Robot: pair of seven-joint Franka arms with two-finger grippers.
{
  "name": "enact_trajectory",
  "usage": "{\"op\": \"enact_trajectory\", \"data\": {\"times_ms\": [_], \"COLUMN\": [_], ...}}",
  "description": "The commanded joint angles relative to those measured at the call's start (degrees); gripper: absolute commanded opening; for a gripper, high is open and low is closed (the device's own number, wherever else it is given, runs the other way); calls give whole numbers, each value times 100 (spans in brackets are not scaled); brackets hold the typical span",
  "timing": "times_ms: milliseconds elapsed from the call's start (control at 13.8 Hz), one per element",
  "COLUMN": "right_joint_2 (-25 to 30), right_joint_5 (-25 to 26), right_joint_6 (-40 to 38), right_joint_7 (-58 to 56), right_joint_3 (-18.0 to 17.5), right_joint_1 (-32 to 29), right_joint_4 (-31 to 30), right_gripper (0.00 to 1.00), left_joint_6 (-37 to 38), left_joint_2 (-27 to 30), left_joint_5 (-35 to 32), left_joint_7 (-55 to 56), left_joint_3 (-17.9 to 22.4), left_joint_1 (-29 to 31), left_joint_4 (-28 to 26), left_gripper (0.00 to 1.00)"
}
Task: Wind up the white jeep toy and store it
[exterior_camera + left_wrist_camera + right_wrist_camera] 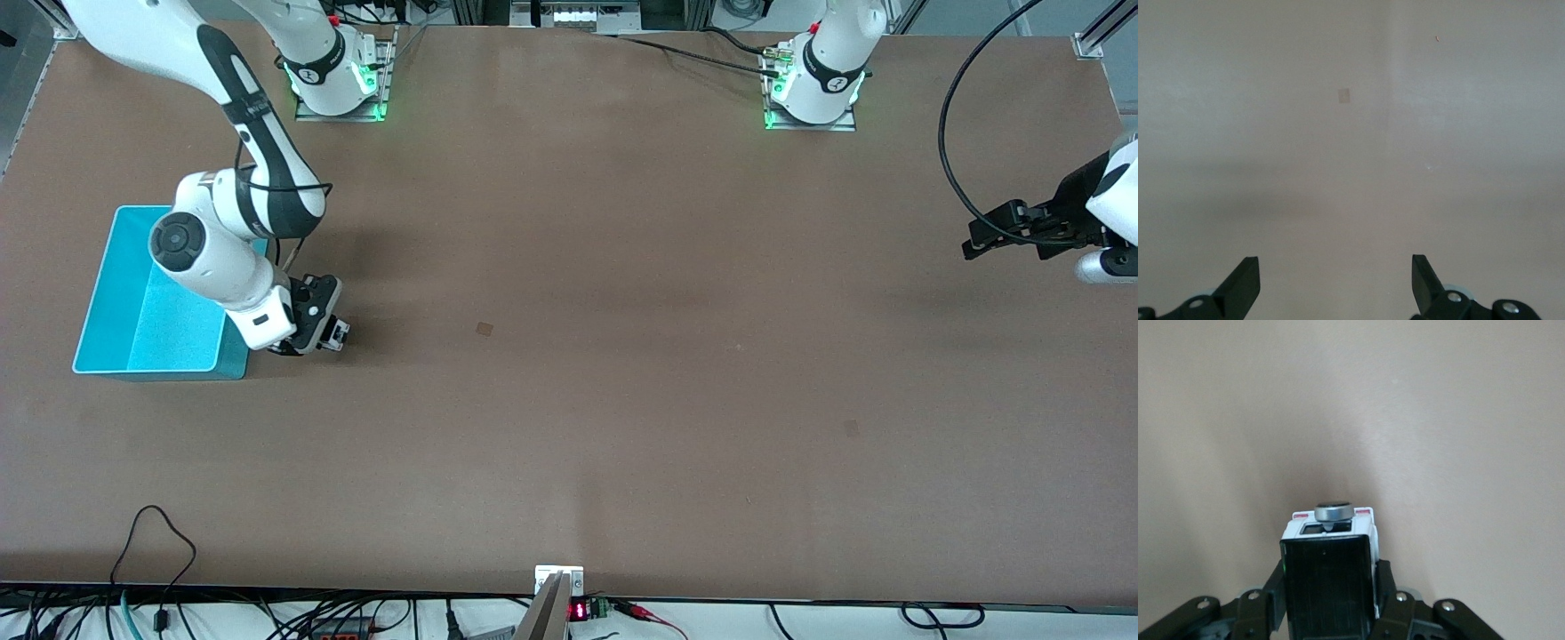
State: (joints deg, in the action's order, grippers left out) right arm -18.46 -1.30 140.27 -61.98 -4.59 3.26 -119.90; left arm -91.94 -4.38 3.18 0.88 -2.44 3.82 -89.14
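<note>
Likely light, rigid plastic with slick sides, rolling freely on its wheels; best pinched across the flat flanks of the body, as now. White jeep toy (1331, 573): small, boxy, white, with a black rectangular roof panel, a grey spare wheel and red tail lights at the rear. Clamped in the right gripper (333, 333), lifted above the table (622, 356) just beside the turquoise bin (116, 293). Left gripper (1336, 283) spread wide, empty, waiting above the left arm's end.

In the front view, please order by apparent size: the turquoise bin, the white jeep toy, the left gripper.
1. turquoise bin, clearly largest.
2. left gripper, open, waiting.
3. white jeep toy, smallest; right gripper, shut on it, hides much of it.
</note>
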Motion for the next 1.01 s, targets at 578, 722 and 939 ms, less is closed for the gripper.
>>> {"op": "enact_trajectory", "data": {"times_ms": [578,722,939], "right_joint_2": [1327,1397,1433], "right_joint_5": [16,42,129], "right_joint_6": [-1317,-1677,-1810], "right_joint_7": [2399,3626,4298], "right_joint_3": [55,72,142], "right_joint_1": [-1336,-1494,-1547], "right_joint_4": [-104,-113,-130], "right_gripper": [0,0,0], "left_joint_6": [97,97,97], "left_joint_2": [95,95,95], "left_joint_5": [-116,-116,-116], "left_joint_7": [52,44,43], "left_joint_3": [-28,-37,-37], "left_joint_1": [-13,-13,-57], "left_joint_4": [-15,-24,-24], "left_gripper": [100,100,100]}}
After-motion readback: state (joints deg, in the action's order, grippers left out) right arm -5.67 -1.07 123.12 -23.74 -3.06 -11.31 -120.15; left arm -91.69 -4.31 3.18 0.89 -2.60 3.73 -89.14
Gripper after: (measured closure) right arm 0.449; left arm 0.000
